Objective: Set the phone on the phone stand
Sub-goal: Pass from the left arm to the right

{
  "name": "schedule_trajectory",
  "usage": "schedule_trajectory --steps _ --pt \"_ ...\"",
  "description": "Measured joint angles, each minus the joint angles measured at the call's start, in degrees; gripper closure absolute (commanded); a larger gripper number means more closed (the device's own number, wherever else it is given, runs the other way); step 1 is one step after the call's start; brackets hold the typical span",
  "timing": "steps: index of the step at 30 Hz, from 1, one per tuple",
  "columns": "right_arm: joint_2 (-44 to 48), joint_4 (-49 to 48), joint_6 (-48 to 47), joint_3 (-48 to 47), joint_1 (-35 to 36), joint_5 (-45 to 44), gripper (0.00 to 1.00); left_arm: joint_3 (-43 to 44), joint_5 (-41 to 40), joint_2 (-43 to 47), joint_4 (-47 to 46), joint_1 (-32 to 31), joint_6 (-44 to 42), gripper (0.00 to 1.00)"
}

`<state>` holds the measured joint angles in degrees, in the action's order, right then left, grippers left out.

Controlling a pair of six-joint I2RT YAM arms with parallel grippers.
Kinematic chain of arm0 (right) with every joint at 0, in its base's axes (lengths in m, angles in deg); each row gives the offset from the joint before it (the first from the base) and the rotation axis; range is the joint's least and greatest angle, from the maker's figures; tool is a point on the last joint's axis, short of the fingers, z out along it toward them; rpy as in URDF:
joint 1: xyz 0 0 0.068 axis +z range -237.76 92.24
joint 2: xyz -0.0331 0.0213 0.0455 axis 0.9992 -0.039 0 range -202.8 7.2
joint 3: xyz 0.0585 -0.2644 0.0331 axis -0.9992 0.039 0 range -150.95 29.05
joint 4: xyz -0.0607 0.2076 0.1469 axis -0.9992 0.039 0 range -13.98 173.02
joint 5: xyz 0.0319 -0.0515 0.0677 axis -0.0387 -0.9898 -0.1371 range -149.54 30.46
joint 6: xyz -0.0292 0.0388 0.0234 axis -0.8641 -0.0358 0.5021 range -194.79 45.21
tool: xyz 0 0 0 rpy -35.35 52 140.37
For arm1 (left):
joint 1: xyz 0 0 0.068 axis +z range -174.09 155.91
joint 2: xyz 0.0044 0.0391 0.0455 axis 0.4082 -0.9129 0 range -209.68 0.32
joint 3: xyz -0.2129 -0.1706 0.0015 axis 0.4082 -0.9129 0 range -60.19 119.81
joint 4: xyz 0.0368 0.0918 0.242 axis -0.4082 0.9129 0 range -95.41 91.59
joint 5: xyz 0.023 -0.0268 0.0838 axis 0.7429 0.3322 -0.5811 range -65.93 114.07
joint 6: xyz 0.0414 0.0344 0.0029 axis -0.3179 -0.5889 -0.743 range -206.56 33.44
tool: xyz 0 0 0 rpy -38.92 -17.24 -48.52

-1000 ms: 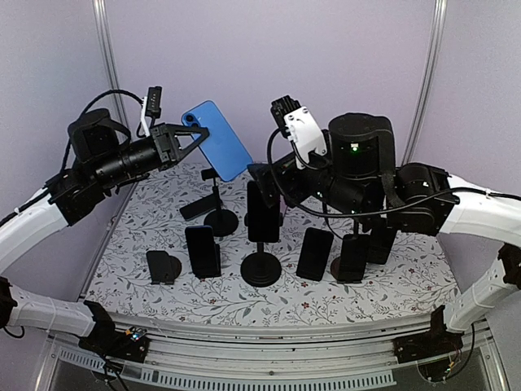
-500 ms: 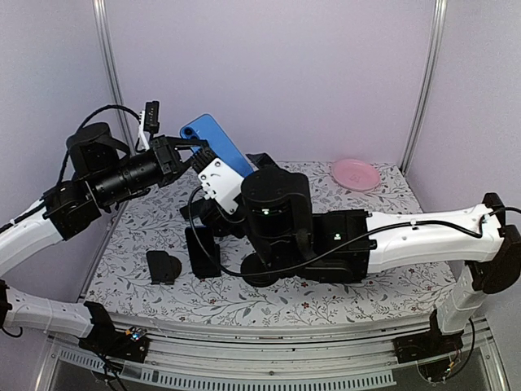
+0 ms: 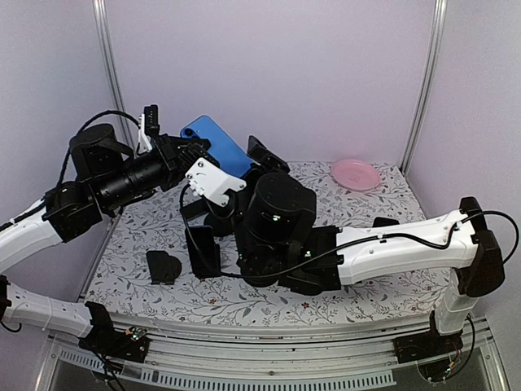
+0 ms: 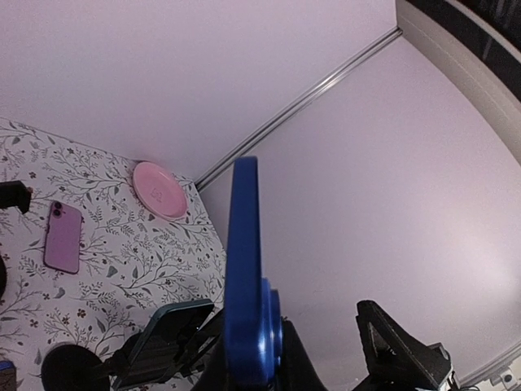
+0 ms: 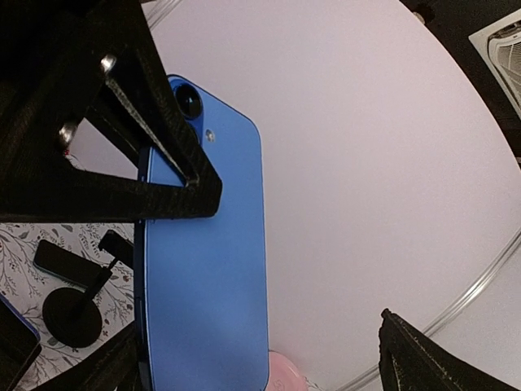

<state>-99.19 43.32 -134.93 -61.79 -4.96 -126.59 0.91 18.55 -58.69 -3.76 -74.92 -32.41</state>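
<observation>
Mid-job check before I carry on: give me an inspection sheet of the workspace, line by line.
Surface: floral table top, partly hidden by the right arm.
Job's things: blue phone held in the air; black round-base stand, cradle appears empty.
Clutter: pink plate at far right; dark phone upright; small stand; pink phone lying flat.
Grippers: left gripper shut on the blue phone; right gripper open beside it, contact unclear.
Cables: black cable along the right arm; no snag seen.
Surroundings: lilac walls, metal posts.
</observation>
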Motion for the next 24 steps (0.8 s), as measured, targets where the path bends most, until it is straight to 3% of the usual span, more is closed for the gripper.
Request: schedule_trajectory --steps 6,13,24 --pt "-2.71 -8.09 -10.14 0.17 -0.76 -1.66 0.16 0.02 -0.94 0.15 0.22 -0.79 1.44 1.00" --pt "-4.74 -14.10 -18.21 0.15 -1.51 -1.81 0.46 0.04 -1.18 0.35 0.39 -1.09 2.97 1.00" --pt "-7.78 -24.20 -26.43 -1.07 -1.57 -1.42 0.78 0.26 -1.01 1.16 -0.57 -1.20 5.70 1.00"
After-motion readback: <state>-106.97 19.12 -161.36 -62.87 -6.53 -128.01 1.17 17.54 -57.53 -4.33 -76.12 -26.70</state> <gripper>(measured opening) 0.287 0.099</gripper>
